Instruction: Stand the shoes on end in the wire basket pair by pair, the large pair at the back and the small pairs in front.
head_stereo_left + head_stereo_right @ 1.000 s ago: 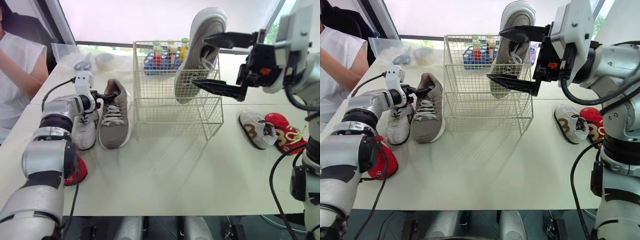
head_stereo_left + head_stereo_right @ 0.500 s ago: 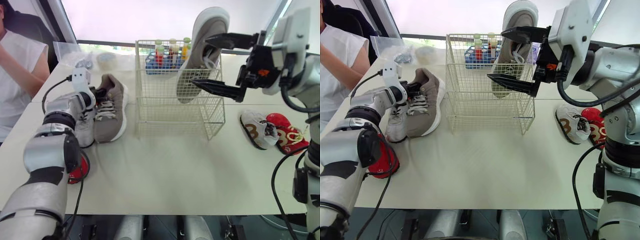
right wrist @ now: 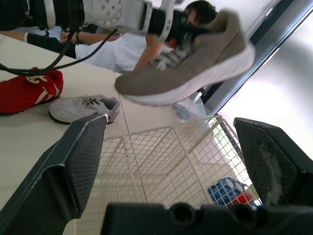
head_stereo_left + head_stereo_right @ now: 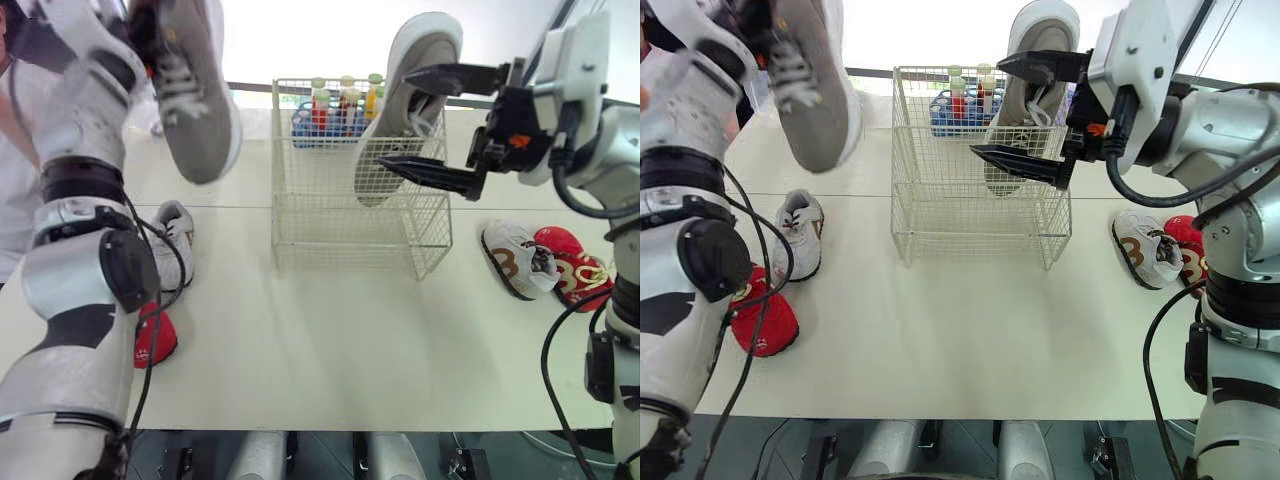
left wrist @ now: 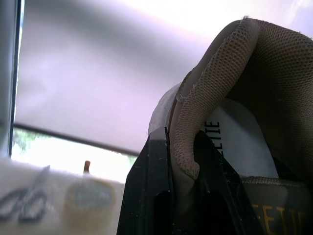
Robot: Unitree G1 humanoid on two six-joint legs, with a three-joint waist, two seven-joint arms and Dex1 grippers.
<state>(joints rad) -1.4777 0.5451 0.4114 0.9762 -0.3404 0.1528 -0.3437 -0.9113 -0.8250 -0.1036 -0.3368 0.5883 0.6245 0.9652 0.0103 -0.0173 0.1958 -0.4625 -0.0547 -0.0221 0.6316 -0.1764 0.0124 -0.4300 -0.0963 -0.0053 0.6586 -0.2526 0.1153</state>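
Hoisted off the table beside the wire basket since a second ago, the grey shoe hangs toe-down, left gripper pinching the side of its collar, ready for upending. Its mate stands at the back, right gripper spread wide, apparently released. Small shoes wait outside.

We see a taupe, white-soled sneaker, a cream wire basket, a red shoe, a white desk.
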